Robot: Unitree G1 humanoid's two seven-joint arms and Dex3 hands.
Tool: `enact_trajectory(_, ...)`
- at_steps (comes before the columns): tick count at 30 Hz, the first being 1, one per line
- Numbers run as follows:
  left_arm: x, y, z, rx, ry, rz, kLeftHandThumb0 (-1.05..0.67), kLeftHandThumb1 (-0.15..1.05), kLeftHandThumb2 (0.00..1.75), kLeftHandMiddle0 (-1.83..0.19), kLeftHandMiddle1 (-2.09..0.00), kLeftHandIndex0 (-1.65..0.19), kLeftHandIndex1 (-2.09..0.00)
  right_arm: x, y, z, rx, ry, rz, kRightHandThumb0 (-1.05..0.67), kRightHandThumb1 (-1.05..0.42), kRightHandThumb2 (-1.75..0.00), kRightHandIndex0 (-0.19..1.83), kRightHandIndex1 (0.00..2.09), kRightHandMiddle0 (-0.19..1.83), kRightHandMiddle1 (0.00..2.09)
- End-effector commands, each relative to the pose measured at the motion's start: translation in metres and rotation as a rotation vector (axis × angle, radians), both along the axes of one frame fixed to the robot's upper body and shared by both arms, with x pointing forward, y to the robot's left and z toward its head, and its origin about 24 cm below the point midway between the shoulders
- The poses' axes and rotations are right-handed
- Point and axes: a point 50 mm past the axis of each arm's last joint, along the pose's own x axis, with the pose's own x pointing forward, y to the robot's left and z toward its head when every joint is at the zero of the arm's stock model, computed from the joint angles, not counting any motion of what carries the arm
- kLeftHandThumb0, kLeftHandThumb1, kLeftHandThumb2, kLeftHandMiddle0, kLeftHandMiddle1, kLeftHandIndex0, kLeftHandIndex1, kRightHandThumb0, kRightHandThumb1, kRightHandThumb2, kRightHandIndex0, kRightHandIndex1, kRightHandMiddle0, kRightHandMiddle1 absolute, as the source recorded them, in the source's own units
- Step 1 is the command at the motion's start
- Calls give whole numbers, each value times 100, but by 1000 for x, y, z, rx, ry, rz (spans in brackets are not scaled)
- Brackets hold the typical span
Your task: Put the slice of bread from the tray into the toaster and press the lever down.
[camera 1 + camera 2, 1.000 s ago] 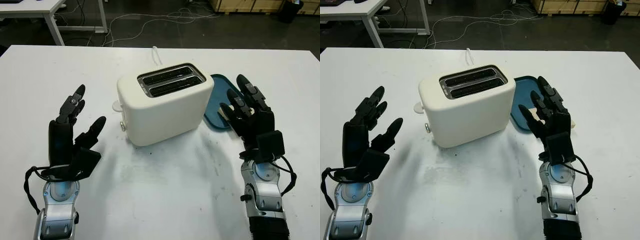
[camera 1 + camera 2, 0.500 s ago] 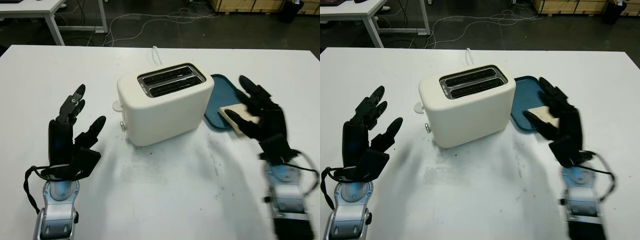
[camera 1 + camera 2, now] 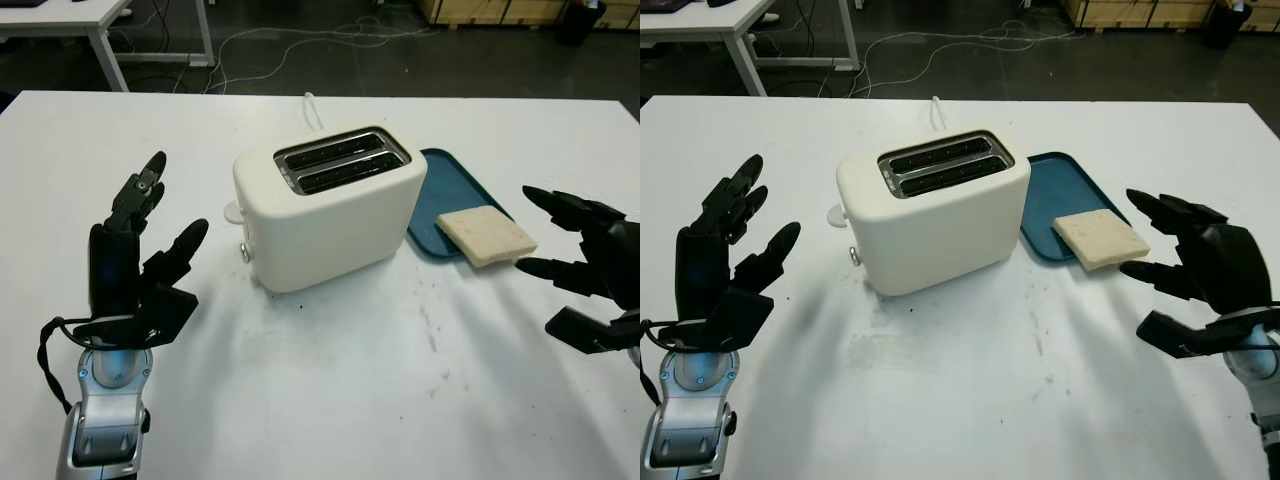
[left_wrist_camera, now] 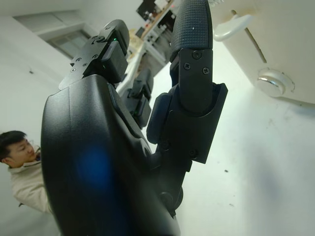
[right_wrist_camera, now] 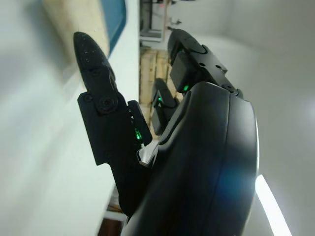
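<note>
White table (image 3: 330, 400) holds a cream toaster (image 3: 330, 205) with a blue tray (image 3: 455, 195) just beside it, where the slice of bread (image 3: 485, 236) lies on the tray's near edge, while the right robot hand (image 3: 585, 270) is open near the bread and the left robot hand (image 3: 135, 265) is open too, left of the toaster.

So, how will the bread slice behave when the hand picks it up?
The bread slice looks thick and porous, so probably light and easily crushed. It overhangs the tray edge, so a push may slide it off. The right hand is open beside it.
</note>
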Motion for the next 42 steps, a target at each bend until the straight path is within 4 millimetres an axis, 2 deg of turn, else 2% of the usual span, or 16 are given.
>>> enact_trajectory(1,1,1,3,13,-20,-1,-79,92,41,-55,-1,-41,-1,3,-3,1,-77,-4,4,-48,-76,0,33,0,36,0)
enact_trajectory(10,1,0,3,4,-22,1,-80,92,39,-56,-2,-42,-1,15,-5,-18,-186,36,-22,-35,-78,-1,24,0,26,0)
enact_trajectory(16,0,0,3,-5,-26,-1,-80,92,39,-56,-1,-42,-1,25,-4,-35,-220,10,-42,-30,-79,-1,26,1,26,1)
enact_trajectory(27,0,2,4,9,-30,2,-80,92,40,-56,-1,-42,0,39,2,-49,-277,-14,-59,-32,-83,-1,31,4,30,1)
enact_trajectory(42,-2,0,7,-2,-56,0,-78,92,37,-58,-1,-44,-1,48,7,-55,-323,18,-40,-38,-86,0,39,6,38,2)
